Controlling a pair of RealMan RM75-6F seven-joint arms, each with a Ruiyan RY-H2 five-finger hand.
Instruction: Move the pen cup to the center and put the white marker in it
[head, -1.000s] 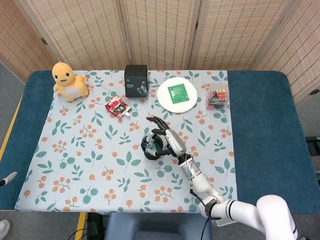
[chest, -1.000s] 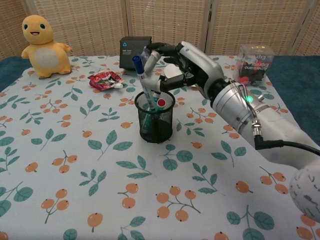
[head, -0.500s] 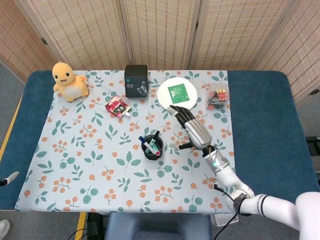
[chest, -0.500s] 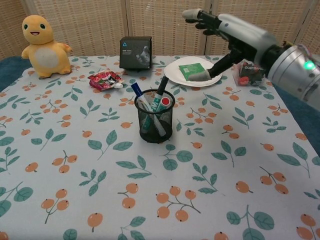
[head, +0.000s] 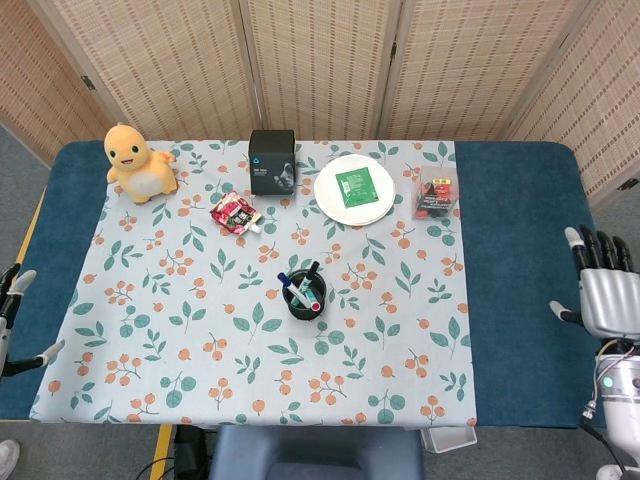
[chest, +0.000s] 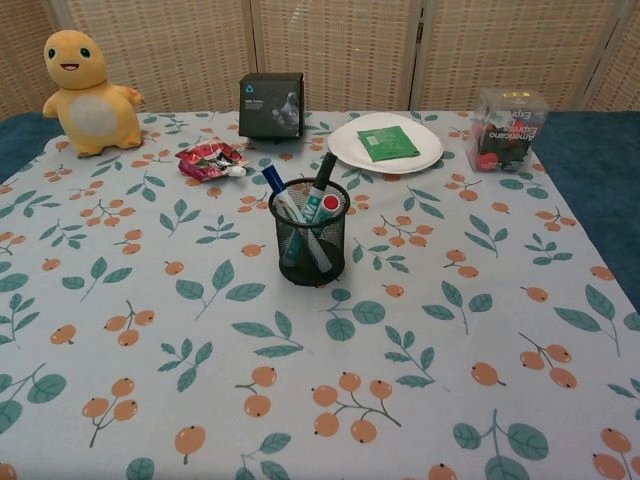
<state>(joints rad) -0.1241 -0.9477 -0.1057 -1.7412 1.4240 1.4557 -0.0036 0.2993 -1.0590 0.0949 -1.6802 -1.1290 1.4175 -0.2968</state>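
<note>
The black mesh pen cup (head: 305, 300) stands upright near the middle of the flowered cloth, also plain in the chest view (chest: 310, 235). Several markers lean inside it, among them the white marker (chest: 284, 204) with a blue cap, tilted to the left. My right hand (head: 600, 293) hovers at the far right over the blue table edge, fingers spread and empty, far from the cup. My left hand (head: 12, 318) shows only partly at the left border, fingers apart and holding nothing. Neither hand appears in the chest view.
At the back stand a yellow plush toy (head: 137, 161), a black box (head: 272, 160), a white plate (head: 354, 190) with a green packet and a clear box (head: 436, 192) of red items. A red snack packet (head: 234, 213) lies behind the cup to its left.
My right hand has let go of the marker at the cup and pulled back to the right table edge. The white marker stays in the cup. My left hand came slightly further into view.
</note>
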